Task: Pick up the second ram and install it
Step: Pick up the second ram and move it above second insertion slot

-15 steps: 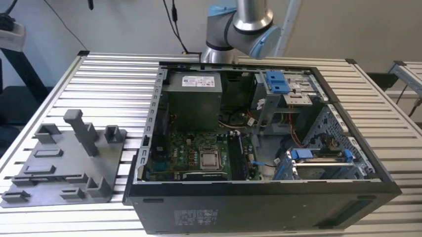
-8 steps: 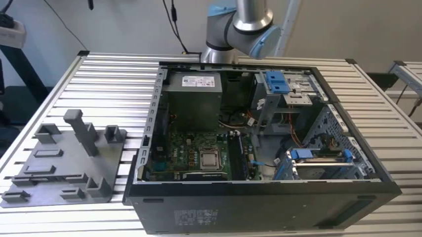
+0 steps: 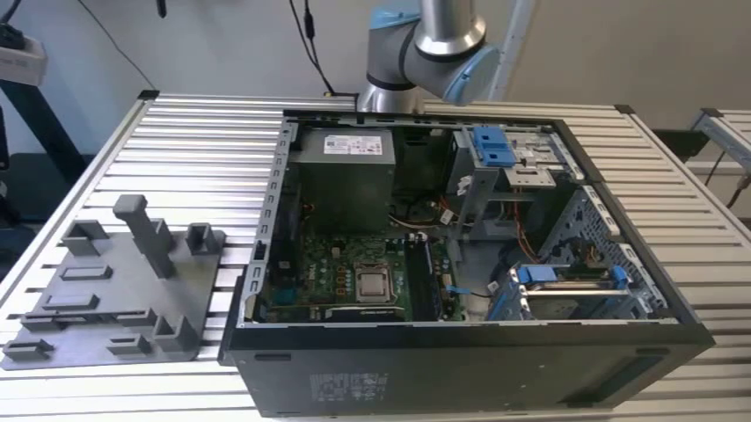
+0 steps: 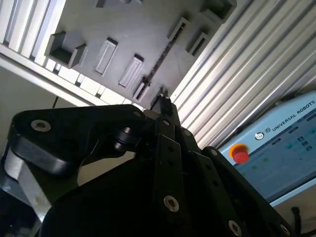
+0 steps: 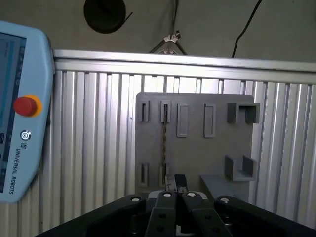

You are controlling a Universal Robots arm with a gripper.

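The second ram point(image 5: 164, 140) is a thin dark strip that stands on edge in slots of the grey tray point(image 5: 197, 163). It also appears in the second wrist view, as a slim strip point(image 4: 160, 61) on that tray point(image 4: 123, 29). My gripper point(image 5: 179, 181) hangs high above the tray, well clear of the ram, with its fingertips point(image 4: 164, 100) drawn together and nothing between them. In the exterior view the arm point(image 3: 425, 44) rises behind the open black computer case point(image 3: 470, 264), and the tray point(image 3: 118, 290) lies on the table at the exterior view's left.
Inside the case are a green motherboard point(image 3: 352, 281), a power supply point(image 3: 340, 176) and blue-tabbed drive cages point(image 3: 564, 281). Grey posts point(image 3: 147, 233) stick up from the tray. A teach pendant with a red button point(image 5: 24, 106) lies beside the ribbed aluminium table point(image 5: 89, 148).
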